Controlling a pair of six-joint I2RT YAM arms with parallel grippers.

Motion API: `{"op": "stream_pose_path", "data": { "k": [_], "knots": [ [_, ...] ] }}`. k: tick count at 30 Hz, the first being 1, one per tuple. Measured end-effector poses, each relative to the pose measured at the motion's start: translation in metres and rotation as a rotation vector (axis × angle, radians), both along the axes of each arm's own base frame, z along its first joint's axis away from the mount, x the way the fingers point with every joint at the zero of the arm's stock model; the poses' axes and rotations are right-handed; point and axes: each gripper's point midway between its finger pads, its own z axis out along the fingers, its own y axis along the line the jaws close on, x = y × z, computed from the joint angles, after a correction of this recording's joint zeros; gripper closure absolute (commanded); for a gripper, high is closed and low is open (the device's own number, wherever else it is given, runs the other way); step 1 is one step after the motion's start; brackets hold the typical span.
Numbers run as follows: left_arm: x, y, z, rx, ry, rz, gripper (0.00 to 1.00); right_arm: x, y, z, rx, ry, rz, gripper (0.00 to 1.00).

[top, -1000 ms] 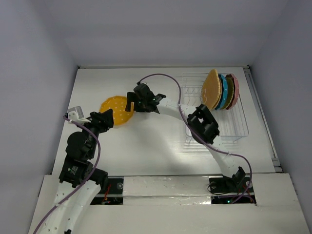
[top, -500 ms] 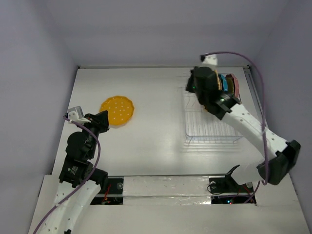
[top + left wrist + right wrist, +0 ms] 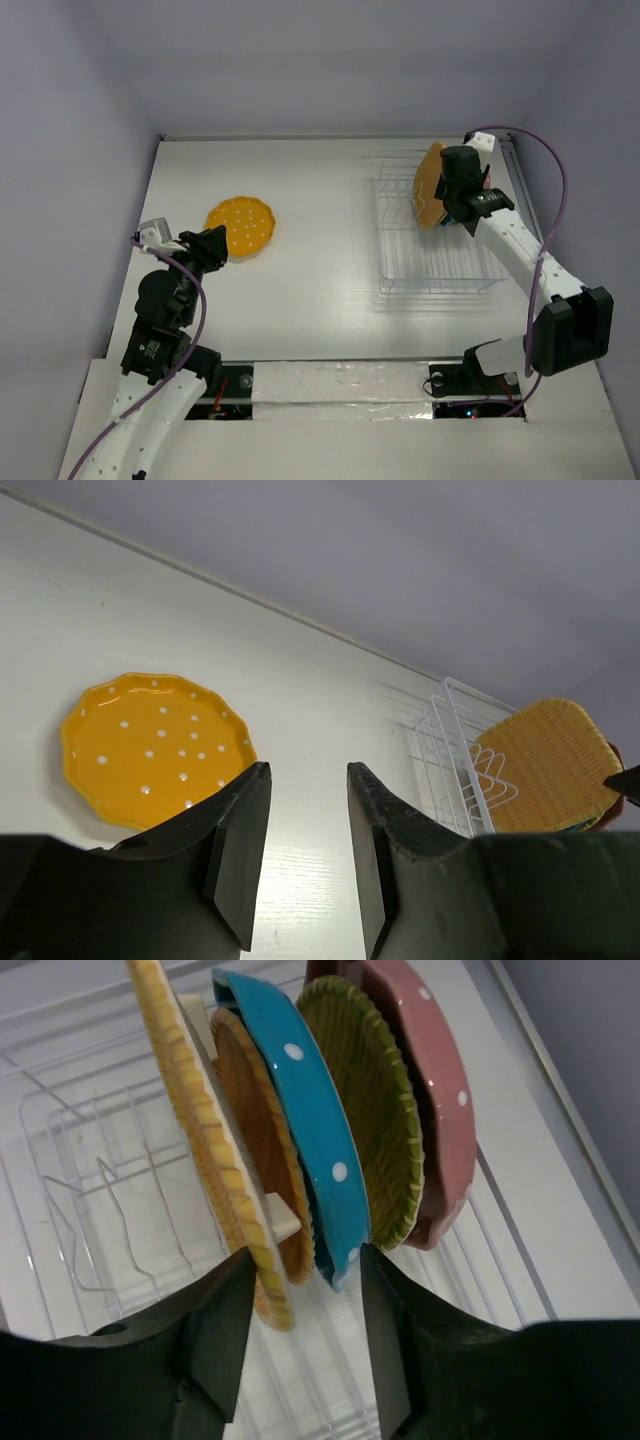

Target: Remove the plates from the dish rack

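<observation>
Yellow first: one scalloped round yellow plate with white dots point(image 3: 240, 226) lies flat on the left of the white table point(image 3: 330, 190), well apart from the pale see-through wire dish rack point(image 3: 430, 272) on the right.

I count five plates on edge at the far end of that rack. From the front they are an orange-yellow woven plate point(image 3: 190, 1110), a second woven plate point(image 3: 255, 1110), a blue dotted plate point(image 3: 300, 1090), a third woven plate point(image 3: 365, 1090) and a dusty pink dotted plate point(image 3: 430, 1060). That makes three woven and three dotted, six in all, and one rack.

My right gripper point(image 3: 305, 1255) is at the stack with its jaws standing apart. They sit on either side of the near edges of the front woven pair and the blue plate. I cannot tell whether the pads touch them.

My left gripper point(image 3: 307, 770) hangs just beside the yellow plate, jaws parted and holding nothing.

Plain pale grey walls point(image 3: 320, 60) close the table in on three sides.
</observation>
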Motion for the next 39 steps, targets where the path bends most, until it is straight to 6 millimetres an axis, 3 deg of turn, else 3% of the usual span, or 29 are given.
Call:
{"op": "stream_pose_path", "data": {
  "k": [4, 6, 8, 9, 11, 19, 24, 32, 36, 39],
  "knots": [
    [0.000, 0.000, 0.000, 0.001, 0.001, 0.000, 0.66, 0.009, 0.001, -0.023, -0.016, 0.061, 0.013, 0.70],
    [0.001, 0.000, -0.001, 0.001, 0.003, 0.000, 0.65, 0.012, 0.003, -0.033, -0.025, 0.089, 0.022, 0.76],
    [0.001, 0.000, -0.001, 0.002, 0.005, 0.000, 0.65, 0.015, 0.004, -0.038, -0.032, 0.106, 0.026, 0.77],
    [0.001, 0.000, -0.001, 0.002, 0.005, 0.000, 0.65, 0.016, 0.004, -0.037, -0.035, 0.108, 0.027, 0.88],
    [0.001, 0.000, -0.001, 0.002, 0.005, 0.000, 0.65, 0.019, 0.007, -0.033, -0.032, 0.104, 0.041, 0.97],
    [0.001, 0.000, -0.001, 0.002, 0.005, 0.001, 0.65, 0.017, 0.008, -0.024, -0.067, 0.110, 0.075, 1.00],
    [0.001, 0.001, -0.001, 0.002, 0.005, 0.007, 0.64, 0.009, 0.004, 0.018, -0.067, 0.034, 0.089, 1.00],
    [0.002, 0.003, -0.001, 0.001, 0.005, 0.014, 0.64, -0.018, 0.013, 0.130, 0.039, -0.257, 0.163, 1.00],
    [0.002, 0.006, -0.001, 0.001, 0.005, 0.024, 0.64, -0.037, 0.045, 0.155, 0.134, -0.333, 0.307, 1.00],
    [0.002, 0.006, -0.001, 0.001, 0.005, 0.027, 0.64, -0.046, 0.098, 0.155, 0.211, -0.333, 0.482, 1.00]
  ]
}}
